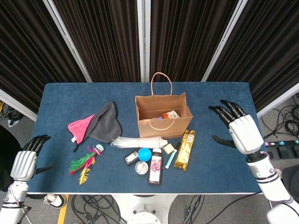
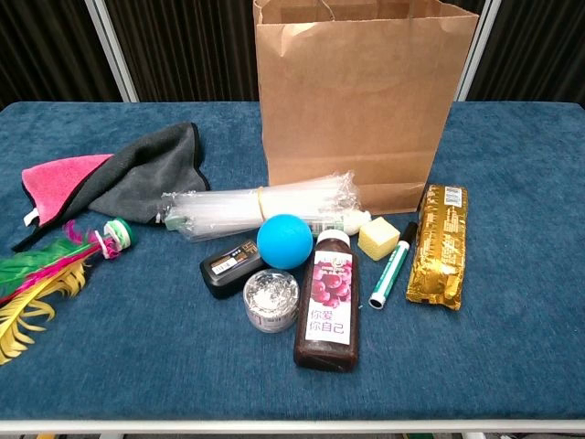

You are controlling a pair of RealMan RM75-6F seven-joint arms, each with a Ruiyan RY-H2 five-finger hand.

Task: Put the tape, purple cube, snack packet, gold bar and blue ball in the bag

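At the far left, off the near-left corner of the blue-covered table (image 1: 60, 93), the left robot hand (image 1: 23, 161) hung with its fingers apart, holding nothing. On the table's left part lay a folded pink-and-grey cloth (image 1: 105, 122), with a bunch of green, pink and yellow feathers (image 1: 82, 164) near the front edge. A bundle of clear plastic sleeves (image 2: 260, 209) lay across the middle, just in front of the upright brown paper bag (image 2: 361, 101). In the head view the orange-and-white snack packet (image 1: 169, 115) and a bit of purple, apparently the purple cube (image 1: 159, 118), lay inside the bag; the tape could not be made out. The round blue ball (image 2: 284, 240) sat outside, touching the sleeves, beside a small black box (image 2: 231, 267), a silver foil-topped round tin (image 2: 271, 299) and a dark juice bottle with a purple label (image 2: 327, 302). Further right were a pale yellow cube (image 2: 378, 238), a green-and-white marker pen (image 2: 391, 267) and the gold-wrapped gold bar (image 2: 439, 244), lying on the table just right of the bag's front. The right robot hand (image 1: 239, 131) hovered well right of the bag, spread wide and empty.
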